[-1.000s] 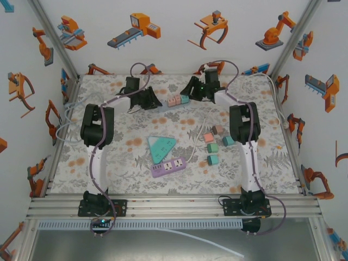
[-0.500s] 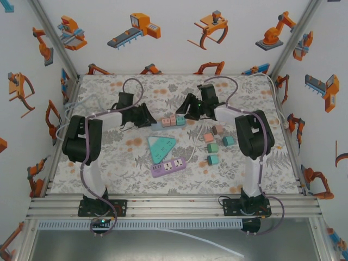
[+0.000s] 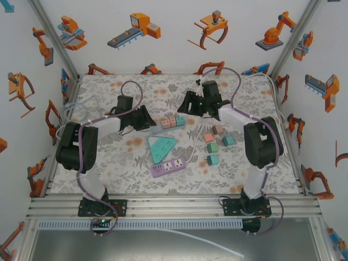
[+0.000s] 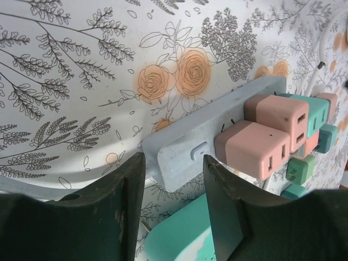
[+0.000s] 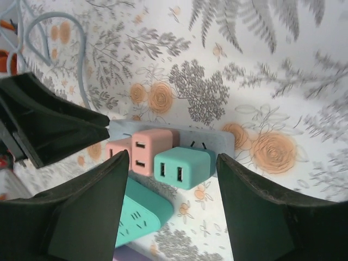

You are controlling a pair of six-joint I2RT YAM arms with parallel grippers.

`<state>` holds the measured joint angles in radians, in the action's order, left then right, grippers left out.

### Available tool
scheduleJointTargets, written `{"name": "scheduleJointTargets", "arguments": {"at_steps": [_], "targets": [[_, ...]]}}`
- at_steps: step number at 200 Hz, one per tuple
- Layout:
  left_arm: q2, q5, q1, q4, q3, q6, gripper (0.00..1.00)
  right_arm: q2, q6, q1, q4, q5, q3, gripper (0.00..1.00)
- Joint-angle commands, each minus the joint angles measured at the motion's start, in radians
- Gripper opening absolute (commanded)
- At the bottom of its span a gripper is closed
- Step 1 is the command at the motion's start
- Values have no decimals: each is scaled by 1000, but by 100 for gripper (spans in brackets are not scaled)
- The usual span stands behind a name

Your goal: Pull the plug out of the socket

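Top view: the power strip (image 3: 157,126) lies toward the far middle of the table (image 3: 136,87). A teal plug (image 3: 180,119) and pink plugs (image 3: 171,121) are plugged into it, between the left fingers (image 3: 144,117) and right fingers (image 3: 187,105).

Left wrist: the left fingers (image 4: 122,209) stand apart, released, and the power strip (image 4: 179,155) end shows between them.

Right wrist: the right fingers (image 5: 89,217) are spread and released either side of the teal plug (image 5: 184,166).

Floral-print table cover (image 3: 109,168). Teal rounded-triangle plastic socket block (image 3: 161,147), mid-table. Purple rectangular plastic power strip (image 3: 169,167), just in front of it. Loose plastic adapter cubes to the right: pink cube (image 3: 209,137), brown cube (image 3: 218,130), three teal cubes (image 3: 212,160). Thin white cable (image 3: 196,144), between block and cubes.
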<state>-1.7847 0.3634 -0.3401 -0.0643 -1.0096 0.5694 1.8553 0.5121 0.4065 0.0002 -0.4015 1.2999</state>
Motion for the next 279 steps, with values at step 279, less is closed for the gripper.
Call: {"name": "scheduleJointTargets", "arguments": {"at_steps": [279], "targets": [[-9,-77,-143,269,-199,-89,35,152,-1640,30,-401,-478,183,57]]}}
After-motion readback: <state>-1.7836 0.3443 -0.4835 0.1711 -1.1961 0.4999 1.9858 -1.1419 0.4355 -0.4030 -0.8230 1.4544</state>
